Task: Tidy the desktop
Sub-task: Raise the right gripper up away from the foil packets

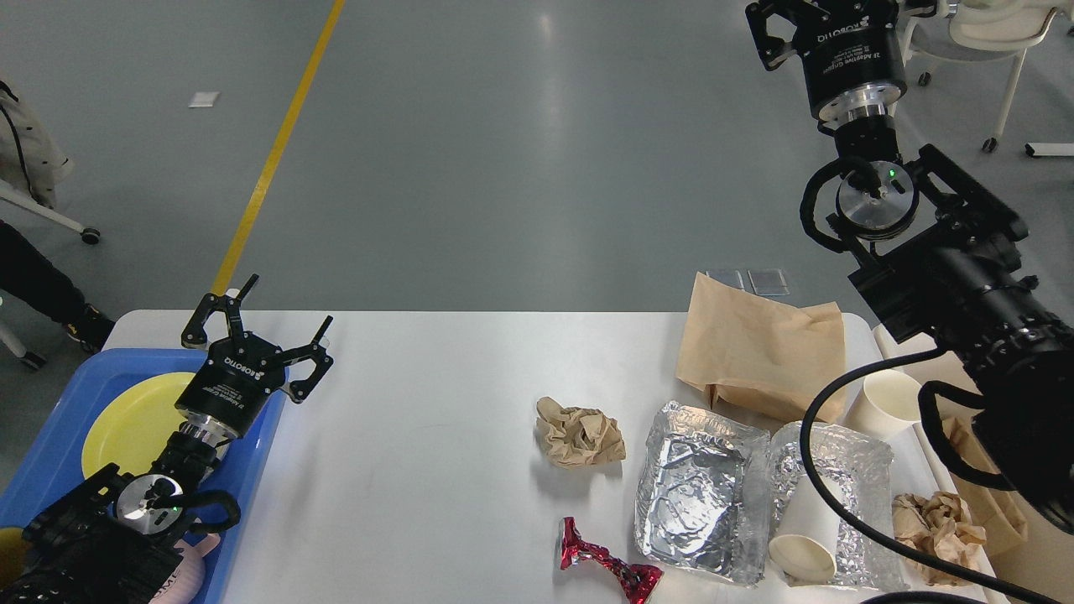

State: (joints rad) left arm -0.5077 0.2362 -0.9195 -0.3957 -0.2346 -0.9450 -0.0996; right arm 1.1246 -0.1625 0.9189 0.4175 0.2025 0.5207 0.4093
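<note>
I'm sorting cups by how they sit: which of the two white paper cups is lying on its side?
The white paper cup resting in the right foil tray, mouth facing the near edge, is tipped over. The other cup, beside the brown paper bag, stands upright.

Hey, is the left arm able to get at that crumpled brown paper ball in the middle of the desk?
Probably yes. The left end effector is open, holding nothing, and only bare desktop lies between it and the crumpled paper ball.
</note>
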